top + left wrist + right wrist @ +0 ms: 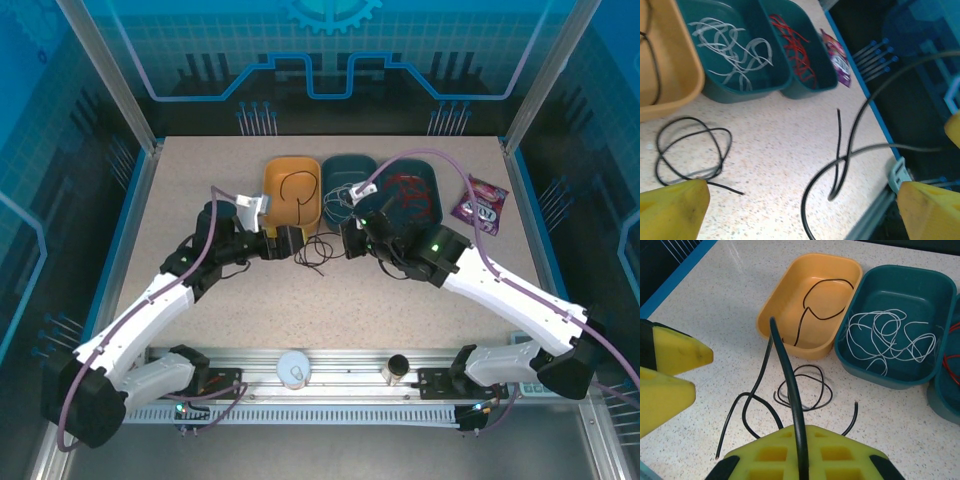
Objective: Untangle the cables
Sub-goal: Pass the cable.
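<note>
The right gripper (800,460) is pinched closed on a thin black cable (787,375). The smooth round cord runs into the seam between its 2 blocky yellow foam pads. From there it rises in a stiff arch and drops to the pale speckled, stone-look table (715,305).

The left gripper (802,192) stands wide open with nothing between its 2 wedge-shaped yellow pads, whose faces look scuffed and matte.

Beside the fallen part of the held cable, a black coil (805,387) lies flat on the table in about 3 loose overlapping rings, just in front of the trays. Whether it joins the held cable, I cannot tell.

3 smooth plastic trays with rounded corners sit side by side, touching:
- An orange tray (771,310) holds 1 black strand (820,300), bent into an open curl on its floor.
- The middle teal tray (900,277) holds white cables (885,335), a loose scribble of fine loops.
- The far teal tray (807,91) holds red cables (795,50), a tighter, kinked bundle.

A glossy purple foil packet (836,56) lies flat on the table, just beyond the tray of red cables.
</note>
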